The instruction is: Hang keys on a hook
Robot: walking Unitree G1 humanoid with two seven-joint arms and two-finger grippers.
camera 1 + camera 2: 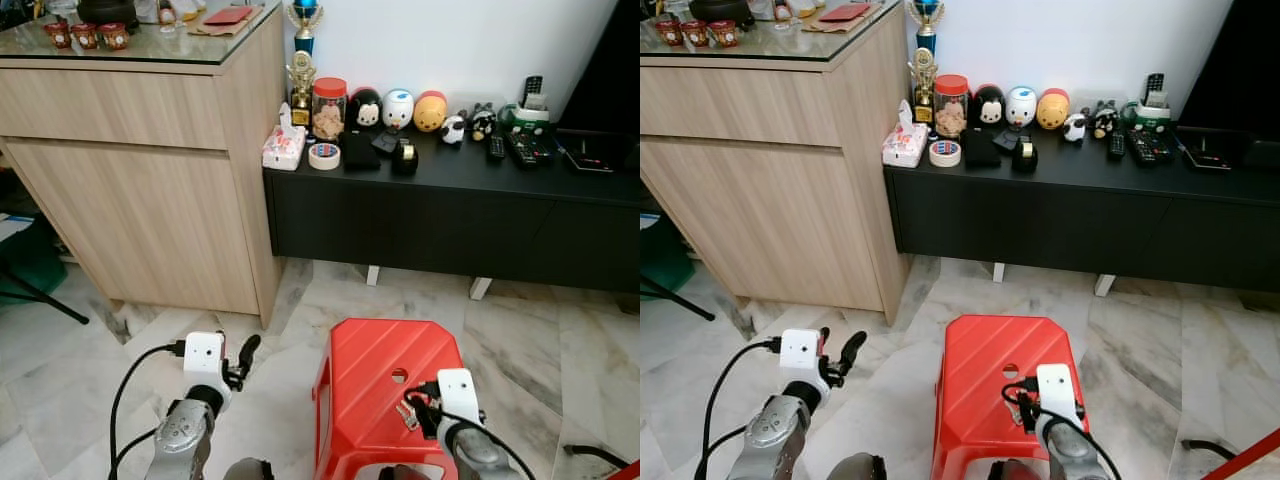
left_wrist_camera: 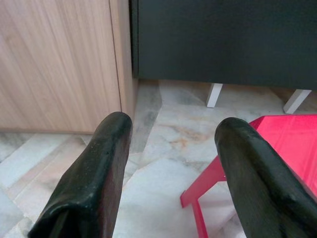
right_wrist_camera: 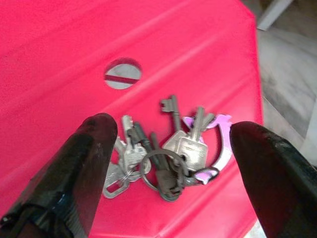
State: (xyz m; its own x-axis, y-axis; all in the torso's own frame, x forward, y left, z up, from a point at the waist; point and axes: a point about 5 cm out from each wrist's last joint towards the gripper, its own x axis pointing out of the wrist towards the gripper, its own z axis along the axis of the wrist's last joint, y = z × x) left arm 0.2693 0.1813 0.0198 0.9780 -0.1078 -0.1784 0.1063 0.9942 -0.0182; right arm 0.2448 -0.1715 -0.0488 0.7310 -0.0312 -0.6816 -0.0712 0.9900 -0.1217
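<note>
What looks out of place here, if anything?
The keys lie in a loose bunch on the red stool, not a usual spot for them. The right gripper is open around them; the left gripper is open over the floor.

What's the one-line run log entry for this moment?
phase: pre-grasp | right gripper: open, straddling keys on red stool | left gripper: open, idle over floor beside stool | keys: not lifted

Stool: red plastic stool point(image 1: 985, 385) on marble floor point(image 1: 1160, 350)
Right gripper point(image 1: 1025, 408): over stool top
Left gripper point(image 1: 840, 357): above floor, fingers apart
</note>
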